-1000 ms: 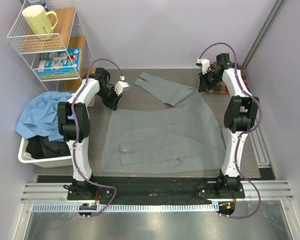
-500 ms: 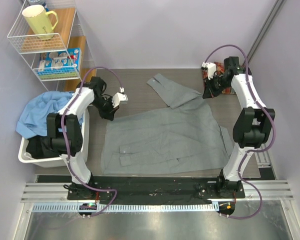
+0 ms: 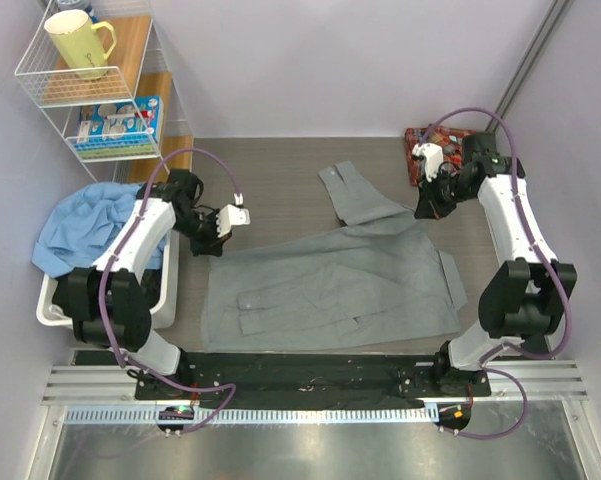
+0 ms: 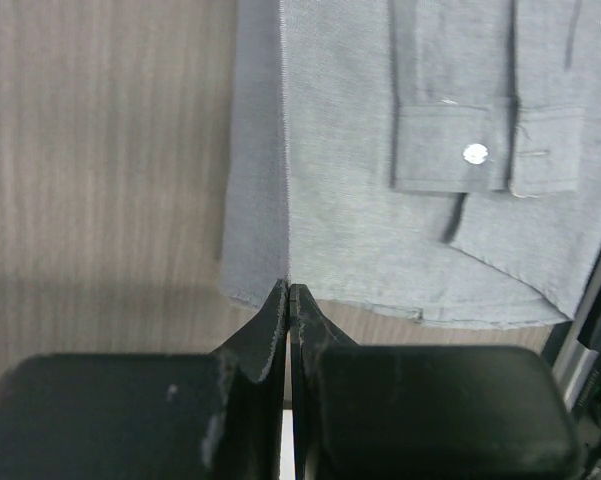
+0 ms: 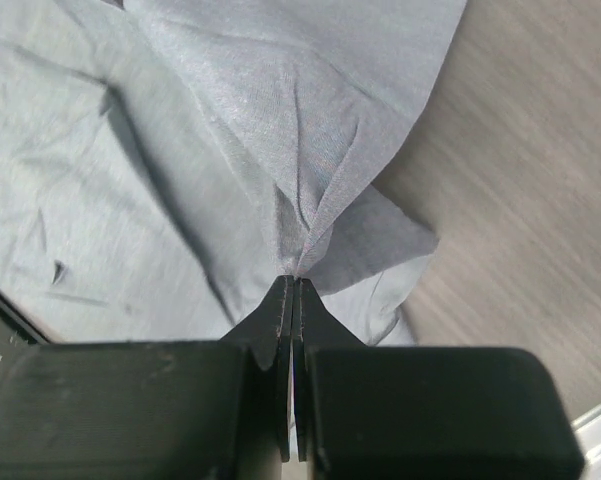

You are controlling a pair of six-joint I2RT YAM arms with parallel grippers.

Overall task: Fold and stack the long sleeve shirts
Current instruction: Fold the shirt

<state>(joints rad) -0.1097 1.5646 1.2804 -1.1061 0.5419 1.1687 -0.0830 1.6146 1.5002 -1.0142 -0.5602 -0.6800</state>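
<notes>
**Both grippers pinched on the grey shirt's far edge**

At the far left stands a wire shelf (image 3: 40,80) with a yellow mug (image 3: 78,42) on top. Below it a white bin (image 3: 52,312) holds blue cloth (image 3: 80,228), close by the left arm.

The left gripper (image 4: 288,290) has its jaws closed flat on the hem at the far-left corner of the grey shirt (image 3: 330,285). The shirt lies spread across the middle of the table (image 3: 270,170), with a buttoned cuff (image 4: 450,150) folded onto the body near the front edge. One sleeve (image 3: 358,195) trails off toward the back.

The right gripper (image 5: 296,278) is closed on a gathered peak of the same cloth at the far-right side, and creases fan out from the pinch. The plaid shirt (image 3: 432,138) sits bunched in the far-right corner, just behind that arm.

The fabric looks thin, light and limp. It will likely sag and wrinkle between the two pinches, so grips at corners and seams should carry it best.

The loose sleeve may drag or fold under. The bin on the left and the plaid shirt on the right leave each arm little room to swing outward.
</notes>
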